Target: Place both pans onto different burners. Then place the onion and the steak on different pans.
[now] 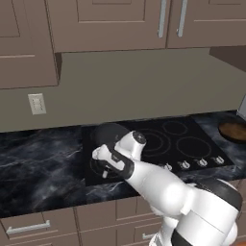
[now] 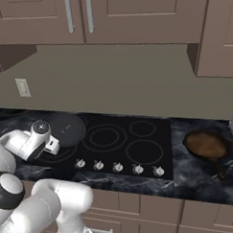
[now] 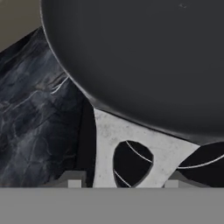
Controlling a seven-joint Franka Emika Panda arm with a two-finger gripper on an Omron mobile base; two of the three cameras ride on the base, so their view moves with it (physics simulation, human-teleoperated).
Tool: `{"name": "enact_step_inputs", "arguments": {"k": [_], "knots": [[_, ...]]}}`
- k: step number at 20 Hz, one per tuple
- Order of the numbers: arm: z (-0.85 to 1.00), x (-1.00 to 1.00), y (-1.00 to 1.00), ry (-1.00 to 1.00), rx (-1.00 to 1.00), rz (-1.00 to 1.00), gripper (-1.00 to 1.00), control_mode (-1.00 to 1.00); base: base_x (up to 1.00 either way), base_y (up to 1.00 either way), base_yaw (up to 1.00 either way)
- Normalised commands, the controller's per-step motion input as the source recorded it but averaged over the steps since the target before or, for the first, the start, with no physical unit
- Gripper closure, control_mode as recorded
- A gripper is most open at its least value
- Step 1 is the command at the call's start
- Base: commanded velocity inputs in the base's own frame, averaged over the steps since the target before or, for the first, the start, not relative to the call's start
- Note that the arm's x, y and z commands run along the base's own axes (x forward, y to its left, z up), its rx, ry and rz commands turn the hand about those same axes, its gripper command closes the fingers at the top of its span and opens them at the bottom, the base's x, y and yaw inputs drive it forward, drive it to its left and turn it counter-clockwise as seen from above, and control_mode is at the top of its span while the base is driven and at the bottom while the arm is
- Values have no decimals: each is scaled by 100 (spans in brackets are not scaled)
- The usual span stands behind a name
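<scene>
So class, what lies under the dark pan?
Under the dark pan sits the black cooktop, with burner rings showing through its silver handle. Anything directly beneath the pan's base is hidden.

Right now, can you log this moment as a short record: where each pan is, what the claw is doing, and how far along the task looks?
dark pan: round dark grey-black pan at the left end of the black glass cooktop, over the rear left burner area
brown pan: round brown pan with dark rim on the marble counter, right of the cooktop
claw: claw straddles the dark pan's silver handle; grip cannot be confirmed
free burners: ringed burners bare
task stage: brown pan not yet on a burner
</scene>
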Motion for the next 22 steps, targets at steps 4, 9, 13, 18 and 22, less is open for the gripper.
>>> {"name": "enact_step_inputs", "arguments": {"k": [4, 9, 13, 18, 22], "knots": [[1, 0, -55, 0, -6, 0, 100, -100, 0, 0, 0], [0, 0, -54, 0, -8, 0, 100, -100, 0, 0, 0], [0, 0, -55, 0, -8, 0, 100, -100, 0, 0, 0], [0, 0, -56, 0, -6, 0, 100, -100, 0, 0, 0], [0, 9, -52, 0, -5, 0, 100, -100, 0, 0, 0]]}}
